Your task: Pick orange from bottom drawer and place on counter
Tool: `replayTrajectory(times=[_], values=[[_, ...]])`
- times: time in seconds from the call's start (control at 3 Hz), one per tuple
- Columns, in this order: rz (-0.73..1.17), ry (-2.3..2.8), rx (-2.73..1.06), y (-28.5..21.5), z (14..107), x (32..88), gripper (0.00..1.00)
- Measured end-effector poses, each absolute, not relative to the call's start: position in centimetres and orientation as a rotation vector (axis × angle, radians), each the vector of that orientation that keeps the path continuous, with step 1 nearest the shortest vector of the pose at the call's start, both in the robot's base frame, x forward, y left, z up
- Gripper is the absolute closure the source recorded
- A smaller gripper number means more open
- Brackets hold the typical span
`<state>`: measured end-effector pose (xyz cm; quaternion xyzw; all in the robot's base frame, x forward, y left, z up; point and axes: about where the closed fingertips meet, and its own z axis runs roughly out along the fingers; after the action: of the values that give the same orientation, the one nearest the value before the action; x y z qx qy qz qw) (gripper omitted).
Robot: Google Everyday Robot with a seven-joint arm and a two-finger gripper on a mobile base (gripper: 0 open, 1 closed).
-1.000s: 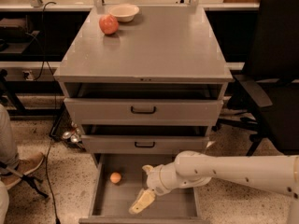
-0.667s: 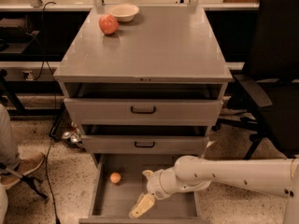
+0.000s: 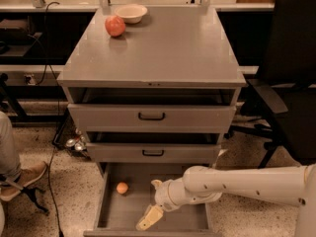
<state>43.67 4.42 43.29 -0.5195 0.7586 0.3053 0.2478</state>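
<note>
Shoe [image 3: 22, 176]: far left, on the speckled floor.
Apple [image 3: 115, 26]: red, on the bench [image 3: 163, 53], back left corner.
Bowl [image 3: 131, 13]: pale, just behind and right of the apple, at the bench's back edge.
Orange [image 3: 122, 187]: on the floor of the drawer [image 3: 104, 204], left side, lying free.
Upper drawers [image 3: 151, 116]: two, with black handles, above the pulled-out one.
Tool [image 3: 152, 201]: down in the drawer, mid-width, right of the orange and apart from it; fingers spread, nothing held; lower finger angled front-left.
Arm [image 3: 247, 181]: white, reaching in from the right.
Chair [image 3: 294, 83]: black, right of the cabinet.
</note>
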Motion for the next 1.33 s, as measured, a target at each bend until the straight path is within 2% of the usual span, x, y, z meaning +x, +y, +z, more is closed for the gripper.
replayTrajectory(times=[0.67, 1.33], values=[[0.708, 2.095, -1.371, 1.8, 32.9, 47.1, 0.0], [0.75, 2.063, -1.228, 1.3, 23.2, 52.3, 0.0]])
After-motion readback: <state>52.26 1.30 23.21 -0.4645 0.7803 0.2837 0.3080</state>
